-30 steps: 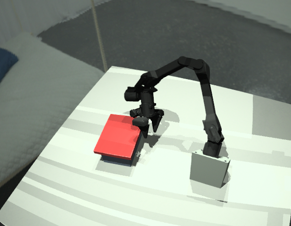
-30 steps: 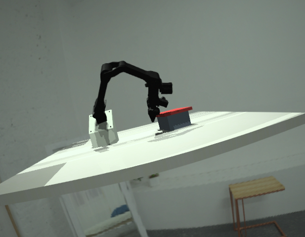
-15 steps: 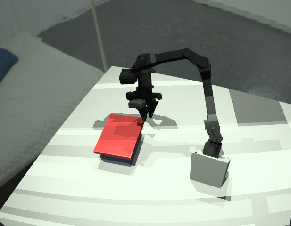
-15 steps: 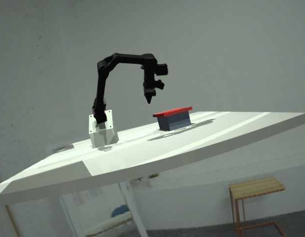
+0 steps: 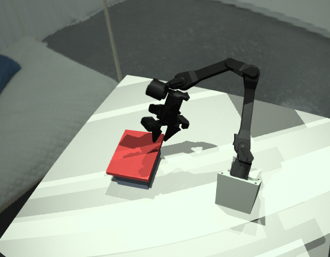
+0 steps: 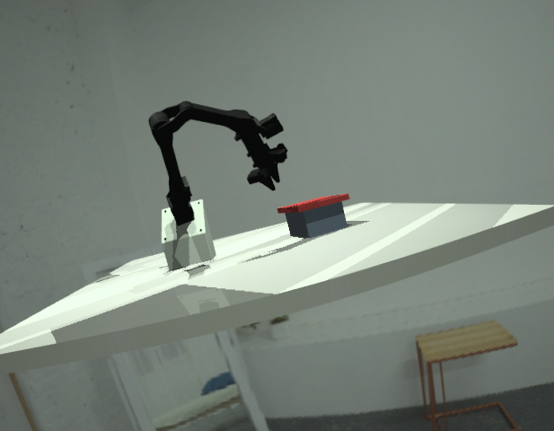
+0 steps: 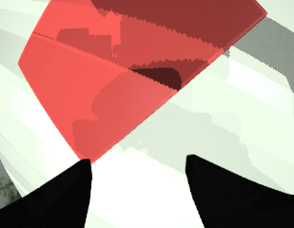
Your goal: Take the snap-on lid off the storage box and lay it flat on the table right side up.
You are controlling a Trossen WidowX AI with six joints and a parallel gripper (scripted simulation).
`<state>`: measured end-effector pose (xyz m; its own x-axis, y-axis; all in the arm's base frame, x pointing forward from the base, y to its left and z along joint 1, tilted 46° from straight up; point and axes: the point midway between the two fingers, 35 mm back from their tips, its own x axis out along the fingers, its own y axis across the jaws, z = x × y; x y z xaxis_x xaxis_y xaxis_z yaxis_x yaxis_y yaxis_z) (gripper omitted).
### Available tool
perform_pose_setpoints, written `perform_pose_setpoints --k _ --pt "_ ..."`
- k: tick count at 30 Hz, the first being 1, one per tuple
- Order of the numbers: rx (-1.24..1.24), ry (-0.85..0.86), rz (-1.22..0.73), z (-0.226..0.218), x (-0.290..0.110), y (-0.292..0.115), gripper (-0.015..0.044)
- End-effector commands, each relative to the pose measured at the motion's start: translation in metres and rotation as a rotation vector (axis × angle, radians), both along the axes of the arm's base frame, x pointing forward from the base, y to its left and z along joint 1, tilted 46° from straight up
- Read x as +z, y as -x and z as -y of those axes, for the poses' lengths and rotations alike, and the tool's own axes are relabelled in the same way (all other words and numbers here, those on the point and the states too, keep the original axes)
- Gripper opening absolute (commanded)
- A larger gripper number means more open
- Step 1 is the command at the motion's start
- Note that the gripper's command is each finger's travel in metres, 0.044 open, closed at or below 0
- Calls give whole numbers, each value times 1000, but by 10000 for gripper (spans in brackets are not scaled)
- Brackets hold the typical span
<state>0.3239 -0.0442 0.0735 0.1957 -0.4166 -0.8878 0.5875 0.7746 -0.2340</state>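
Observation:
A flat red lid (image 5: 131, 160) (image 6: 313, 202) (image 7: 122, 57) sits on a grey-blue storage box (image 5: 133, 183) (image 6: 316, 223) on the white table (image 5: 186, 221) (image 6: 407, 236). The lid overhangs the box on all sides. My gripper (image 5: 160, 139) (image 6: 271, 184) (image 7: 139, 165) hangs above the lid's corner nearest the arm and points down. Its fingers are partly open with nothing between them. In the wrist view only bare table shows between the fingertips, and the lid lies ahead of them. The box is hidden under the lid in that view.
The arm's white base block (image 5: 236, 190) (image 6: 186, 232) stands on the table to the right of the box in the top view. A pale bed (image 5: 35, 110) lies beyond the table's left edge. A small wooden side table (image 6: 467, 340) stands on the floor.

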Motion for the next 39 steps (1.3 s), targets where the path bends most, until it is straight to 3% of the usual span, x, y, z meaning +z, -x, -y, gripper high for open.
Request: perform_pose_setpoints --k 1,13,29,34,39 --pt "-88 6 237 -6 -4 5 235" --pt "-304 -118 793 -13 -5 35 235" --pt "-318 -131 825 -12 -7 38 235" --pt "-318 -130 824 21 -40 43 235" --pt "-316 -128 826 26 -44 45 235"
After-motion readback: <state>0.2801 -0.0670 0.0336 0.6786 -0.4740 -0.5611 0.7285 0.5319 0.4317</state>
